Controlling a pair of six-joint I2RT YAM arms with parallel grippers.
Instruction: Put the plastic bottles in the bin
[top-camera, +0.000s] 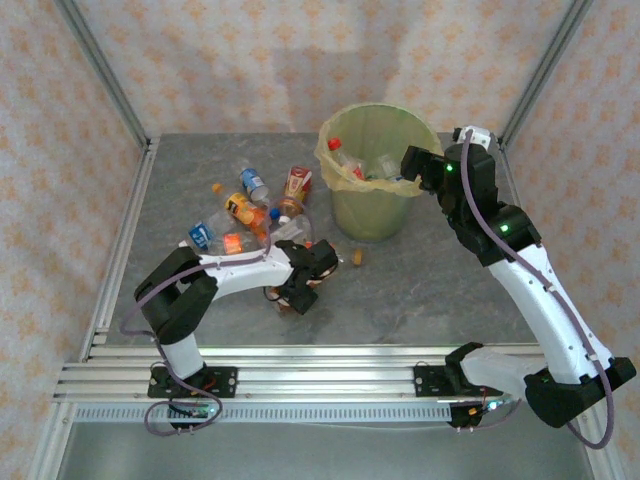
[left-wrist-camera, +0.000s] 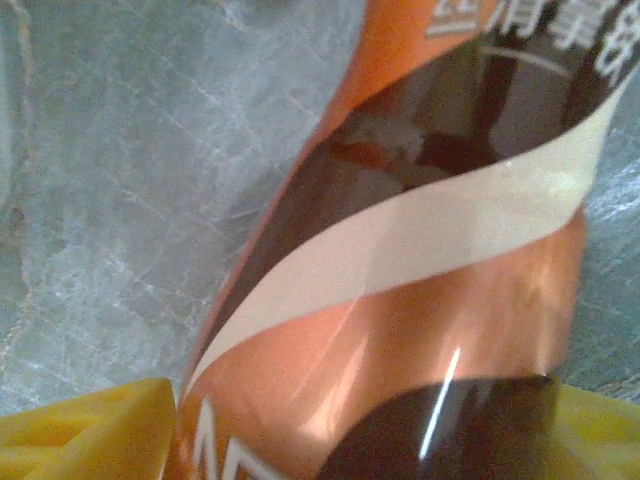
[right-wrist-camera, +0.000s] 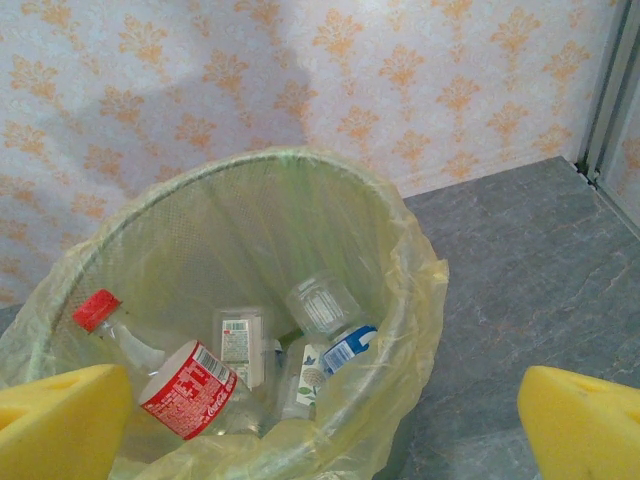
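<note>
Bin (top-camera: 375, 195) stands at 1 o'clock on the tabletop (top-camera: 450, 290), with binned bottles (right-wrist-camera: 190, 390) inside. Loose bottles (top-camera: 245, 215) lie at its 9 o'clock. Risk: the slick, curved orange-label bottle (left-wrist-camera: 400, 300) could twist or squirt out of the left pincer (top-camera: 295, 290), whose pads (left-wrist-camera: 90, 430) are closing on both its sides. Right pincer (right-wrist-camera: 325, 420) gapes wide and empty at the bin's 3 o'clock rim.
</note>
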